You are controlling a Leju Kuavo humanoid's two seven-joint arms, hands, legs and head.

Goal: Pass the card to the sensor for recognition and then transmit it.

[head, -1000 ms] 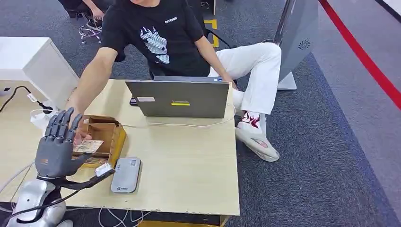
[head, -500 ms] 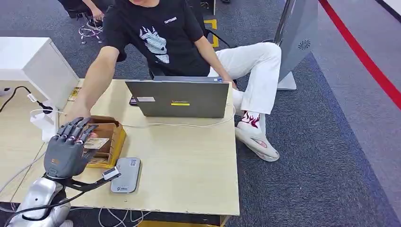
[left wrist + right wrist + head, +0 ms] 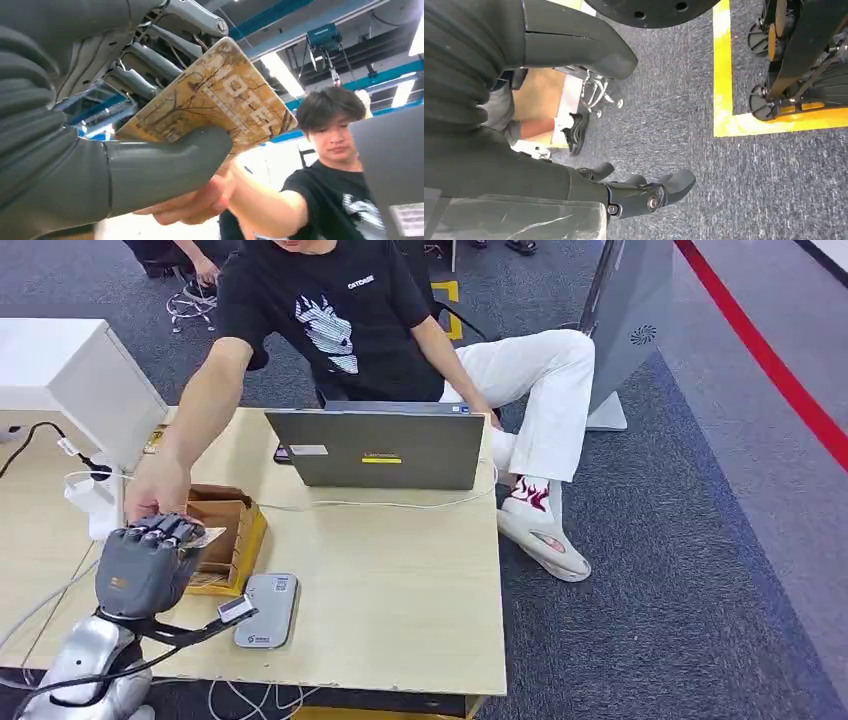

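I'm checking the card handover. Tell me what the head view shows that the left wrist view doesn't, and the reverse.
Head view alone: the grey sensor on the table and the brown box. Left wrist view alone: the card's printed face, clamped between thumb and fingers, and ceiling lights. Both: the left hand holding the card, with the person's hand close by it.

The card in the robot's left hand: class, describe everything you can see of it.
The flat, rectangular tan card with rounded corners carries a brown bare-branch print and pale lettering, and looks like stiff plastic. The left hand holds it, thick grey thumb under one face, darker fingers over the other. It sits tilted above the brown open box, beside the person's hand.
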